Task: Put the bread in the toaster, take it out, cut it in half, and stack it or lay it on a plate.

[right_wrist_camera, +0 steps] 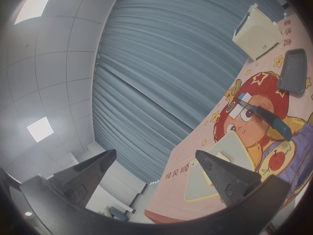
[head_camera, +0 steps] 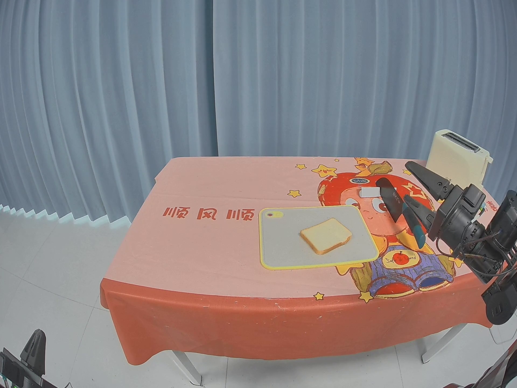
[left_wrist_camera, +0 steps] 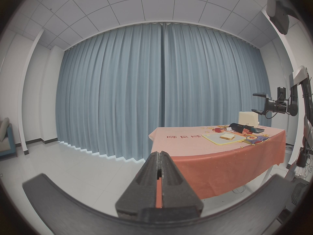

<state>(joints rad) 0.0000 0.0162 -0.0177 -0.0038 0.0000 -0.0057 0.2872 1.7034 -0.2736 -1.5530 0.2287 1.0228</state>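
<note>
My right tool (head_camera: 408, 181), spread open, hangs farther away than my closed left tool (left_wrist_camera: 158, 183); the bread (head_camera: 326, 235) lies flat on the cutting board (head_camera: 280, 249) to its left; the toaster (head_camera: 458, 160) stands just beyond it.

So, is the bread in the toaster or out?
Out: the bread slice lies flat on the cutting board, apart from the toaster.

Counting one bread slice (head_camera: 326, 235), one board (head_camera: 280, 246), one knife (head_camera: 390, 198), one toaster (head_camera: 458, 160) and one tray (right_wrist_camera: 293, 70), all sitting on one table (head_camera: 215, 254).
</note>
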